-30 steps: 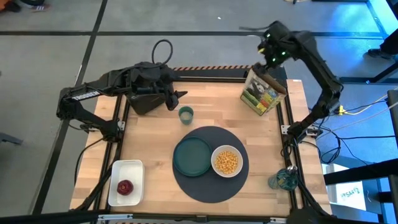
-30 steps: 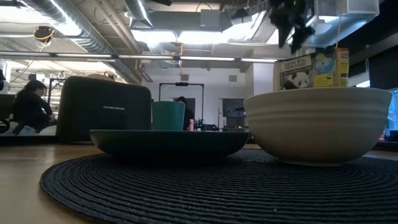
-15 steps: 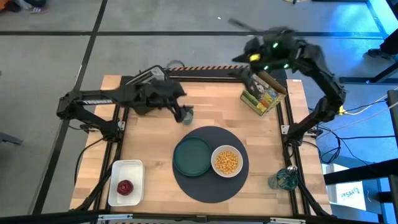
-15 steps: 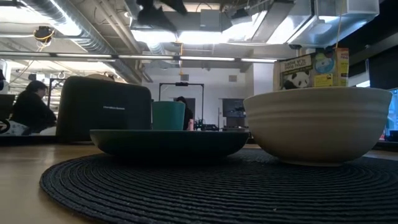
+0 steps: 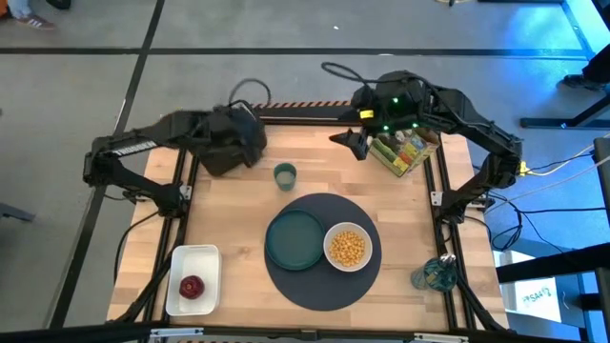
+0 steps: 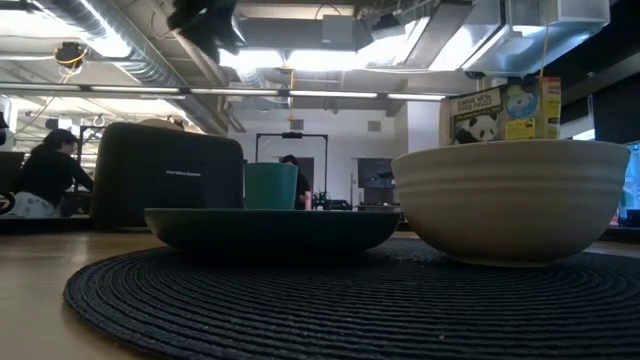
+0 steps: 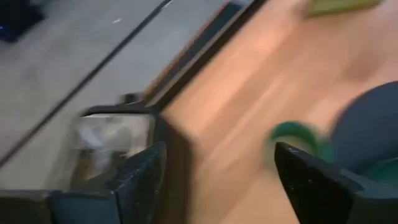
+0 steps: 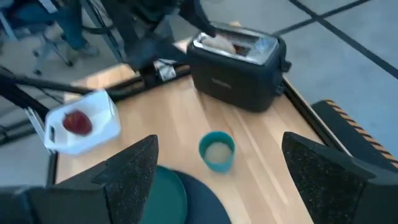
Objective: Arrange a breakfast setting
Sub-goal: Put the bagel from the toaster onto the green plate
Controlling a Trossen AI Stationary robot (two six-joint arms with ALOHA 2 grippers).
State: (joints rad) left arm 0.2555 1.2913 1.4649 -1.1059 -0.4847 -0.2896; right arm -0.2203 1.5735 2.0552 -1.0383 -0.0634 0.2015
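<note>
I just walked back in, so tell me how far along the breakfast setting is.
Done: the teal plate and the white bowl of yellow cereal sit on the dark round mat. In hand: nothing; the left hand hangs open over the black toaster and the right hand is open too. Left: the green cup stands off the mat, and the red fruit lies in the white tray.

Wooden table (image 5: pixel 238 219) bears mat (image 5: pixel 321 286), cup (image 5: pixel 284 175), toaster (image 8: pixel 239 65), tray (image 5: pixel 193 264).

In the high view the left arm covers most of the black toaster (image 5: pixel 221 157) at upper left. The left wrist view is smeared; the small green cup (image 7: pixel 293 134) is only a blur. The cereal box (image 6: pixel 505 108) is cut off behind the white bowl (image 6: pixel 515 200) in the low view.
</note>
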